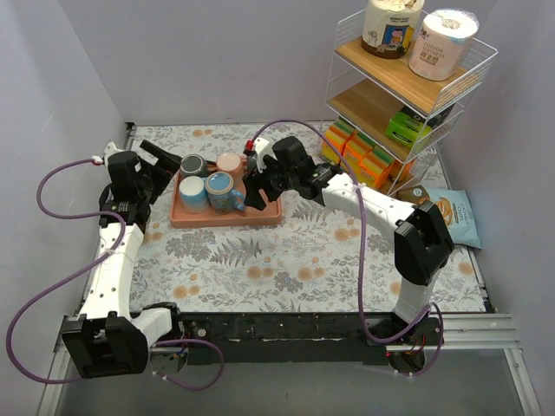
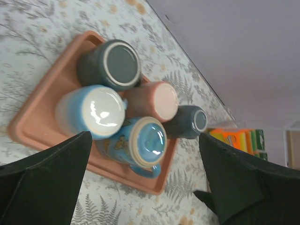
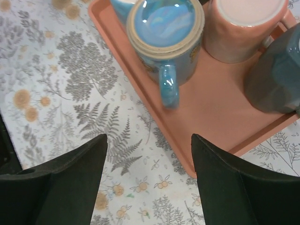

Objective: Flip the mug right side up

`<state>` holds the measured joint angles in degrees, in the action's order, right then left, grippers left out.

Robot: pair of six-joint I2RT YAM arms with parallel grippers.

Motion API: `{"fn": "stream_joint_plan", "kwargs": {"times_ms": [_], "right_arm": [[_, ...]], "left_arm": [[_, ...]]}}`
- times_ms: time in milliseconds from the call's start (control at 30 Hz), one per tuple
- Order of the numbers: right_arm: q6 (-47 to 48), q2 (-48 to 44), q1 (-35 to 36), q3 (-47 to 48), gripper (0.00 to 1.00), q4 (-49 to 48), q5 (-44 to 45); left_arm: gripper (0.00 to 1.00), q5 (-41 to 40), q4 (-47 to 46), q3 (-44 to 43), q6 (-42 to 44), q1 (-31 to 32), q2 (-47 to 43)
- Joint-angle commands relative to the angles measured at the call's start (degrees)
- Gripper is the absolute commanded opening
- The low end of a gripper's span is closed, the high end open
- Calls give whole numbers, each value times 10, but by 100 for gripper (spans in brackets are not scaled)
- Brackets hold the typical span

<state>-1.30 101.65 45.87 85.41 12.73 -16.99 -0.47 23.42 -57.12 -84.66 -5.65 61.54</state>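
Right wrist view: right gripper [image 3: 147, 140] is held open over the tray [image 3: 220, 117] edge, beside the inverted blue mug [image 3: 164, 42]; right arm [image 1: 373, 204] is extended leftward. Left gripper [image 2: 144, 138] is likewise spread, pointed at the tray.

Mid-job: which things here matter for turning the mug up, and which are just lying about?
In the job: blue mug, base up; orange tray holding it; right gripper, open near its handle; left gripper, open.

Lying about: pink mug and dark mug beside it; wire shelf; toilet roll; jar; snack boxes; blue bag.
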Motion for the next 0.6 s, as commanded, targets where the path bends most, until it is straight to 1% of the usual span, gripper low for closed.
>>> {"fn": "stream_joint_plan", "kwargs": {"times_ms": [0,33,100,167,267,367,400,567], "right_arm": [[58,50,19,32,79,-25,50],[59,58,26,32,79,-36,66],[49,83,29,41,79,-41,68],[30,108,30,92,79,-7,63],[20,144,34,121,79,8,67],[17,166,38,134,79,7,84],[17,172,38,137,79,9,94],[17,189,41,130,78,-10,133]], "left_arm": [[98,92,-46,-25,0,31,14],[98,96,-49,-27,-1,36,20],[98,104,-55,-30,0,45,23],[98,103,-53,-30,0,48,24],[98,102,-48,-31,-1,49,21],[98,99,-44,-35,1,49,19],[98,96,-42,-40,2,67,18],[98,93,-37,-48,5,76,19]]}}
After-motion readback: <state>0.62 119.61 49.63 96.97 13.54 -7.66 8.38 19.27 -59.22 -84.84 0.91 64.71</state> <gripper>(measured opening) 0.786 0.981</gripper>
